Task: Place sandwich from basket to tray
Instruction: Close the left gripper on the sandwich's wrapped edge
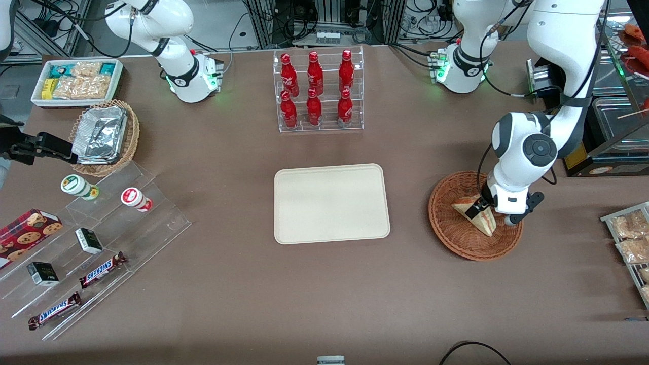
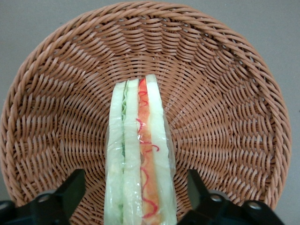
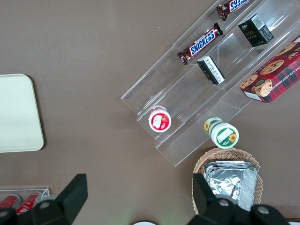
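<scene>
Wicker, reddish-brown and tightly woven, forms the round shallow basket [image 2: 220,93], which sits toward the working arm's end of the table from the tray [image 1: 331,203]. In the basket the sandwich [image 2: 139,159] stands on edge, a wrapped wedge of white bread with red and pale green layers. The gripper [image 2: 136,197] hangs just above the basket, jaws apart, one on each side of the sandwich; whether they touch it seems unclear. The tray is flat, cream, with rounded corners.
</scene>
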Available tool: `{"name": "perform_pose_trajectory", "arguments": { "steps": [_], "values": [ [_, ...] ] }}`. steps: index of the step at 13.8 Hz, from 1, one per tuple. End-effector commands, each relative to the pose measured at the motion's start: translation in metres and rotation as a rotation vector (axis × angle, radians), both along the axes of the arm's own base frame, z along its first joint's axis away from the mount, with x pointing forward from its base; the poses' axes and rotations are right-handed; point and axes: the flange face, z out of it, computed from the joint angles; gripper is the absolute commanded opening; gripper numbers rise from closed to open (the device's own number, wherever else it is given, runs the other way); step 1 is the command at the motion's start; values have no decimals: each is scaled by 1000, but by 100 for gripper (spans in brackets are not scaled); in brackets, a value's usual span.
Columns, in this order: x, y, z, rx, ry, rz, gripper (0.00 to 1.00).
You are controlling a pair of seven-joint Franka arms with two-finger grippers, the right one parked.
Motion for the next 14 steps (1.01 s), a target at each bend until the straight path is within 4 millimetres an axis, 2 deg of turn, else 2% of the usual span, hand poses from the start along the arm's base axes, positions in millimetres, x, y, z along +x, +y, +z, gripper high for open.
{"name": "perform_pose_trajectory", "arguments": {
  "steps": [1, 2, 3, 5, 6, 8, 9, 10, 11, 13, 14],
  "values": [
    [4, -4, 1, -5, -17, 25, 38],
    [8, -3, 7, -8, -28, 46, 10],
    [11, -5, 9, -10, -34, 56, 0],
    [14, -8, 14, -11, -42, 50, 0],
    [16, -10, 24, -12, -49, 46, 0],
    [38, -18, 68, 4, -4, 29, 0],
    [48, -38, 93, 11, 46, -2, 0],
    [58, -50, 114, 21, 84, -12, 0],
    [65, -64, 128, 26, 99, -22, 0],
    [65, -96, 154, 26, 88, -61, 0],
    [59, -122, 162, 27, 84, -94, 0]
  ]
}}
